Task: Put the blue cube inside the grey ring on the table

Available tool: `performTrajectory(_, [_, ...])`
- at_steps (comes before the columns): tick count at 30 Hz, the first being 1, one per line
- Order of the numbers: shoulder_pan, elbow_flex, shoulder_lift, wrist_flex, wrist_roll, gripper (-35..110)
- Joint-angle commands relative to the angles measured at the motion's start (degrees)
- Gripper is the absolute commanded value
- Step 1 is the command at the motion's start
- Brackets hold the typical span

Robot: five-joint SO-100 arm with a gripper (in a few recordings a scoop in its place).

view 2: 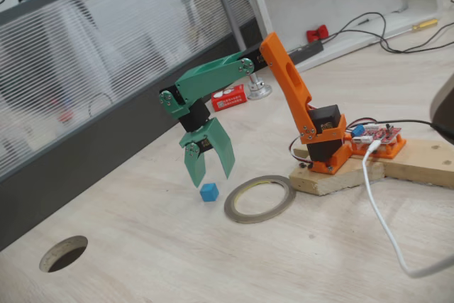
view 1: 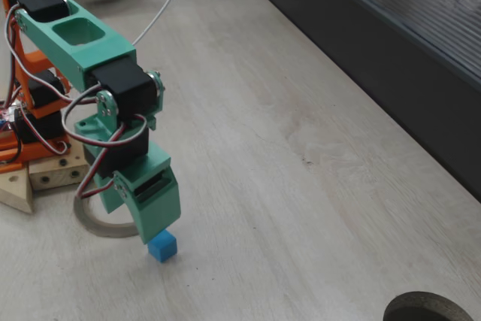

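1. The blue cube [view 2: 208, 191] is seen resting on the pale wood-grain table [view 2: 213, 260], taken here as the landmark; its place in the other fixed view is [view 1: 161, 246].
2. The green claw [view 2: 211, 175] is held just above the cube, pointing down, with its two fingers spread apart; nothing is gripped between them. In a fixed view the claw [view 1: 154, 227] is seen from behind, its lower edge just over the cube's top.
3. Whether the fingertips touch the cube cannot be told; in the side-on fixed view a small gap appears between them and the cube.
4. The grey ring [view 2: 259, 199] lies flat on the table just beside the cube, on the side towards the arm's base. The cube is outside the ring, not touching it.
5. In the other fixed view the ring [view 1: 101, 225] is partly hidden behind the claw, only an arc being shown to the cube's left.
6. The orange arm base [view 2: 328, 148] is mounted on a wooden block [view 2: 333, 177] beyond the ring from the cube.
7. A round hole [view 2: 64, 253] is cut in the table well apart from the cube, near the dark panel [view 2: 85, 168].
8. A white cable [view 2: 383, 225] is laid across the table, beyond the wooden block from the cube.
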Motion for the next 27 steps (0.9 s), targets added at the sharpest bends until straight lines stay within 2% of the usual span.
performTrajectory(1, [0.35,-1.49,-0.53,1.32,0.00,53])
performTrajectory(9, [0.35,-11.43,-7.03,1.32,0.00,53])
performTrajectory(22, [0.35,-10.99,-8.44,1.58,0.00,53])
performTrajectory(27, [0.35,-11.51,-13.97,1.49,0.00,53])
